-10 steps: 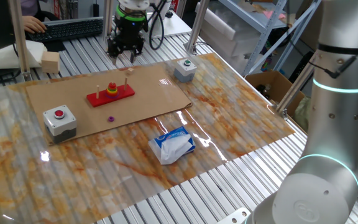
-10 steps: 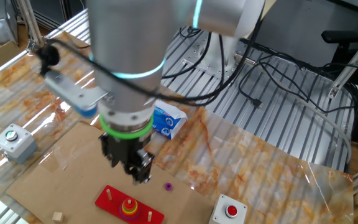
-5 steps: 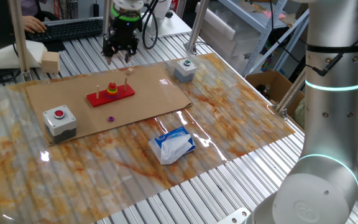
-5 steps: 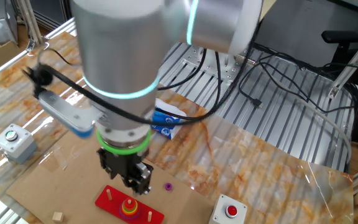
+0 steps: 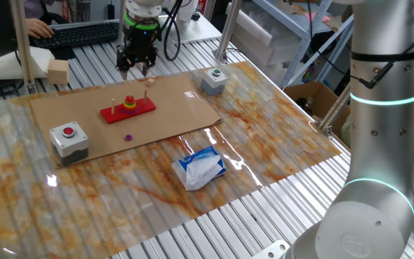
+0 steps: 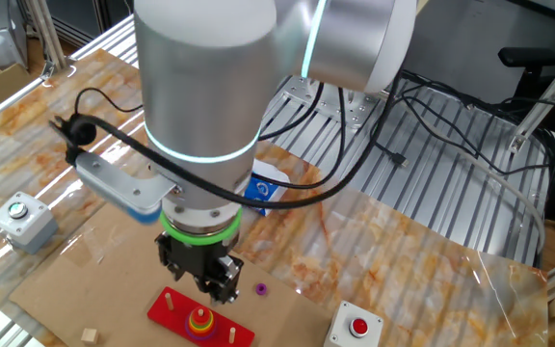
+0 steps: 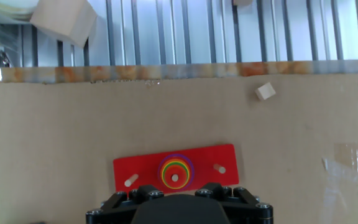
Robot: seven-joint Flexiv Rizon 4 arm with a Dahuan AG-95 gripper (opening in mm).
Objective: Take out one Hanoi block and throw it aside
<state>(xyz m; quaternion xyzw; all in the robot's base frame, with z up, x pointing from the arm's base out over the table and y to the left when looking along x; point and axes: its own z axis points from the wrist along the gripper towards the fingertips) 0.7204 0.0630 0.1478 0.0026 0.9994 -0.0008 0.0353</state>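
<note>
Hand [image 5: 135, 65] of the Rizon arm is seen in one fixed view poised high over the far edge of the cardboard sheet [image 5: 182, 101], behind the red peg base [image 5: 146, 106]. The Hanoi block [image 5: 130, 98] is shown capping the ring stack on the middle peg, not yet lifted out. A purple disc [image 5: 128, 137] is left loose on the cardboard nearer the camera, well apart from the base.

In the other fixed view, the hand [image 6: 210, 286] is pictured hanging above the peg base [image 6: 165, 308], pointed downward so that the stack is kept under its fingers. The purple disc [image 6: 259, 288] is seen just beside it.

In the hand view, the red block [image 7: 169, 179] is framed close to the camera's centre line, at the heart of the coloured rings, which suggests a descent is being lined up. Only the hand's dark body [image 7: 173, 208] is shown; how wide the fingers are set cannot be told.
</note>
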